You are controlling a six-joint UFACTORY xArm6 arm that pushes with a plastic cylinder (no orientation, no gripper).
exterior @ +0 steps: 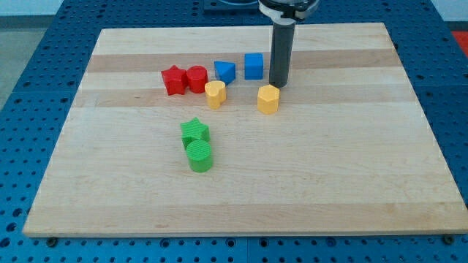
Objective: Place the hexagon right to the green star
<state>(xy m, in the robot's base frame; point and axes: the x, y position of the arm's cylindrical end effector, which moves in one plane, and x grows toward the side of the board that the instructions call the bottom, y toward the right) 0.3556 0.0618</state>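
A yellow hexagon block [268,98] sits on the wooden board right of centre, toward the view's top. A green star block [194,131] lies left of centre, touching a green cylinder [199,155] just below it. My tip [278,83] stands just above and slightly right of the yellow hexagon, very close to it or touching its top edge. The hexagon is well to the right of and above the green star.
A red star [173,79] and a red cylinder [197,78] sit side by side at upper left. A blue triangle-like block [225,71] and a blue cube [254,66] are near them. A yellow heart-shaped block [215,94] lies below the blue triangle.
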